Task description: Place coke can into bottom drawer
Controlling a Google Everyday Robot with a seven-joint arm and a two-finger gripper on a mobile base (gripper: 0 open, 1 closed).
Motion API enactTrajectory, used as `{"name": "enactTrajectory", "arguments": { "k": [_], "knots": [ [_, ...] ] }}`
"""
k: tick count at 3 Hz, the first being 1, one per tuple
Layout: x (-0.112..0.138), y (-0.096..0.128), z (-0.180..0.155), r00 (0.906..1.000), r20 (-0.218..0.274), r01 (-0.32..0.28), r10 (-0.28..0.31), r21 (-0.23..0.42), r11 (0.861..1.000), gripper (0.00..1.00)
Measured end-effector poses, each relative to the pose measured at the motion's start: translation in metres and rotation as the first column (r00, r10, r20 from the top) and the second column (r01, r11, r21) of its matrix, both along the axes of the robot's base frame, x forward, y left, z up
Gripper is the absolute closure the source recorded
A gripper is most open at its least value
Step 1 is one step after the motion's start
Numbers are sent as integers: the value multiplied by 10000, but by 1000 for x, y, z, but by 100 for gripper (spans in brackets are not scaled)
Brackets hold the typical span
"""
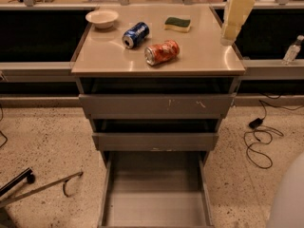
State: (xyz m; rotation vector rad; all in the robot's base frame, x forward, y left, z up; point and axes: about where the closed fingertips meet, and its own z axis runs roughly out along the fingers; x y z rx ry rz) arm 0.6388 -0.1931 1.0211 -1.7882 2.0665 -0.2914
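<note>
The coke can (162,52) lies on its side near the middle of the cabinet top (199,63), silver top facing left. The bottom drawer (156,201) is pulled out and open at the foot of the cabinet; nothing shows on its grey floor. My gripper (228,38) hangs at the end of the cream arm over the right edge of the cabinet top, well right of the coke can and apart from it. It holds nothing that I can see.
A blue can (136,34), a white bowl (102,18) and a green sponge (177,23) lie behind the coke can. The two upper drawers (156,106) are slightly out. A black cable (259,144) and a metal frame (40,186) lie on the floor.
</note>
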Motion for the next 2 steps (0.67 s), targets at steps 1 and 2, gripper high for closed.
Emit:
{"name": "enactTrajectory", "arguments": {
  "k": [1, 2],
  "knots": [
    [0, 0, 0, 10000, 3, 0, 0, 1, 10000, 0],
    [24, 14, -6, 9991, 415, -90, 81, 207, 9997, 0]
  ]
}}
